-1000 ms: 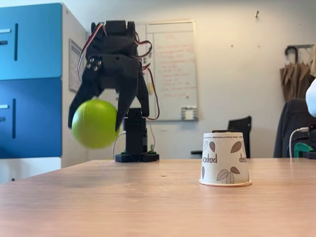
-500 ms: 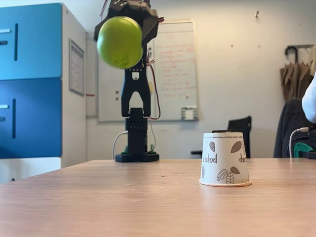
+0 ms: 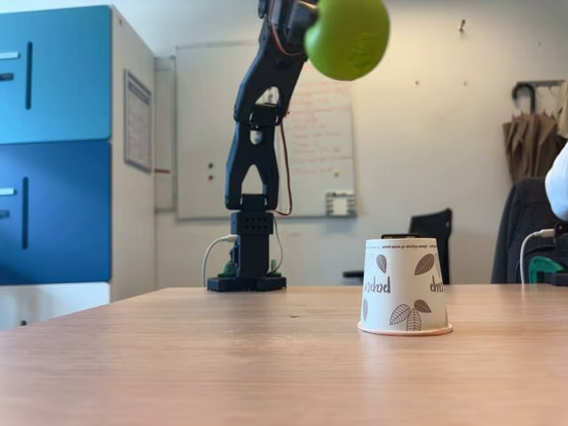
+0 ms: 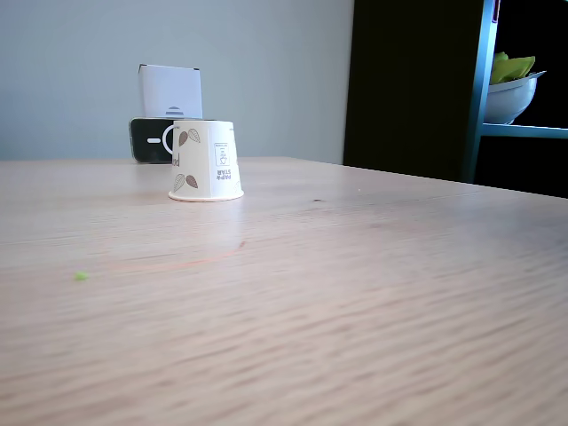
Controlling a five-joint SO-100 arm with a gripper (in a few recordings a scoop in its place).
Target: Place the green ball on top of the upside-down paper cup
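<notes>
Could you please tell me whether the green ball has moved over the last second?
Yes: the matte lime-green ball rose and travelled rightward, from beside the blue cabinet toward above the white paper cup.

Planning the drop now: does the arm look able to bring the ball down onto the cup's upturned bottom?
Probably yes. The green ball hangs high, up and left of the paper cup, whose flat top is bare, with open air between.

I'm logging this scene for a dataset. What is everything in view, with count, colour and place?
green ball: one, lime green, high in the air, up and left of the cup.
paper cup: one, white with brown leaves, upside down on the table.
table: one, light wood.
cabinet: one, blue, left.
whiteboard: one, white, back wall.
bowl: one, white, on a shelf.
arm: one, black, its tool behind the ball at the top edge.
</notes>
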